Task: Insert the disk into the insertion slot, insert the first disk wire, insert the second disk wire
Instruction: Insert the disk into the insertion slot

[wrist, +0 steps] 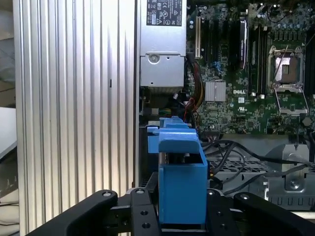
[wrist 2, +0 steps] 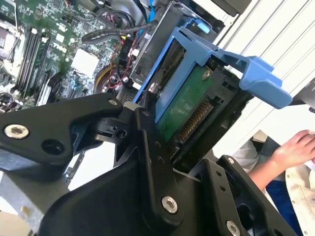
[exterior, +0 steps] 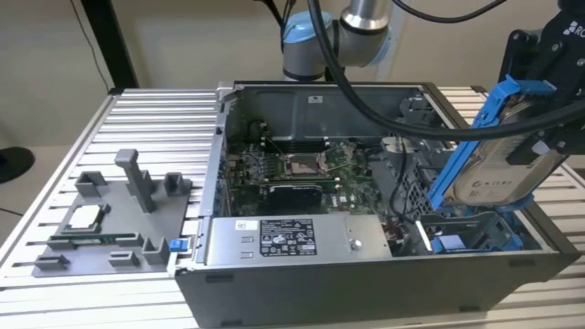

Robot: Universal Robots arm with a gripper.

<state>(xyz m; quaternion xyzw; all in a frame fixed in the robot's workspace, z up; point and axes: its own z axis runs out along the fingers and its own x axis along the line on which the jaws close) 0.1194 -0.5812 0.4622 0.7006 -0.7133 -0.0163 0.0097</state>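
1. Blue plastic up in the air: the disk (exterior: 498, 161) hangs tilted at the exterior view's three o'clock. Its lower edge is just above the insertion slot (exterior: 462, 240), which sits at about four o'clock inside the open computer case (exterior: 366, 281). By my reading it is not yet seated.
2. First worry is that tilt. The slot is a narrow upright bay, and a frame arriving at a lean could catch a corner on the blue rails and jam instead of sliding down.
3. Second worry is the cables (wrist: 231, 155). In the first wrist view, dark loops lie close beside the bay. A drive pushed down slightly off line could pinch or drag one.
4. Third worry is the grip. The hold is across the drive's body, with a finger on its metal face, so if the frame flexes on contact the disk may twist or slip between the fingers (wrist: 142, 214).
5. One more: a person's hand (wrist 2: 295, 147) shows beyond the case in the second wrist view, near enough to the work that a sudden swing could be a hazard.
6. Now the end effector (wrist: 182, 216). It is drawn in to the drive's width, black fingers pressed on either side of its body — clamped on the disk and nothing else. In the second wrist view the drive's green circuit board faces out between them.
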